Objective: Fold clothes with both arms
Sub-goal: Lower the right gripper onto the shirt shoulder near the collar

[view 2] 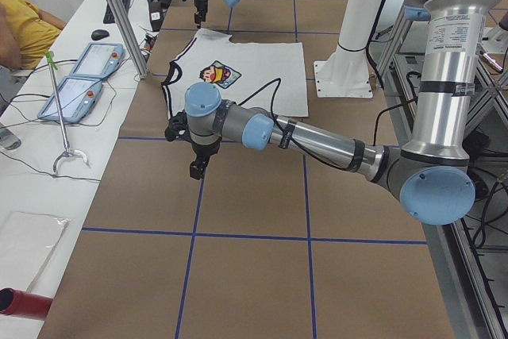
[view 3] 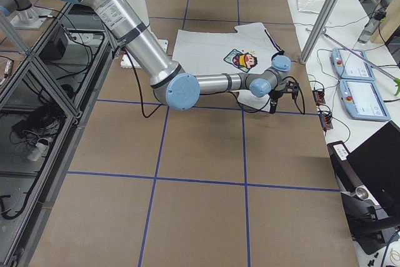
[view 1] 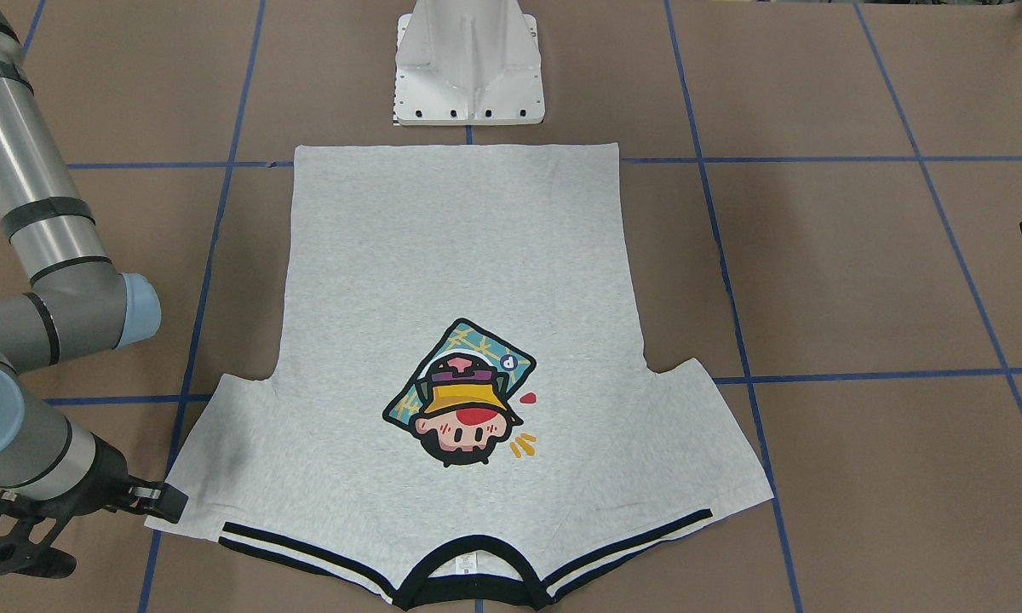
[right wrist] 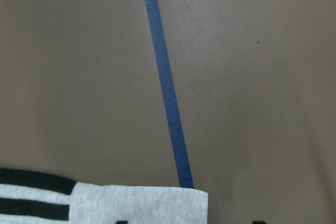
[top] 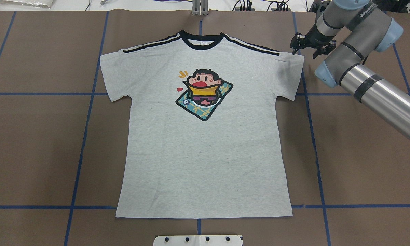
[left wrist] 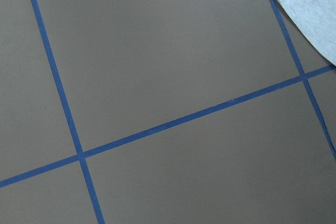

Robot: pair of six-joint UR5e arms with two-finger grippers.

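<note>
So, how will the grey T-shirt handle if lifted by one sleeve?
Probably floppy: the T-shirt lies thin and flat, so the lifted end would likely drape. Likely light for its spread. Pushed, it may bunch on the table rather than slide whole.

The right silver-grey jointed arm with light-blue joint caps (top: 379, 92) reaches in past the right sleeve of the light heather-grey T-shirt (top: 205, 153). Its forearm bends at the wrist back toward that sleeve's shoulder corner. Its black two-finger gripper (top: 311, 46) points down just beside that corner, with its jaws spread. The left silver-grey arm (view 2: 317, 142) stands upright at the shoulder and bends at a low elbow. Its forearm stretches level to a point well out from the T-shirt's left sleeve. Its black gripper (view 2: 196, 171) hangs straight down there; its jaws are spread wide.
</note>
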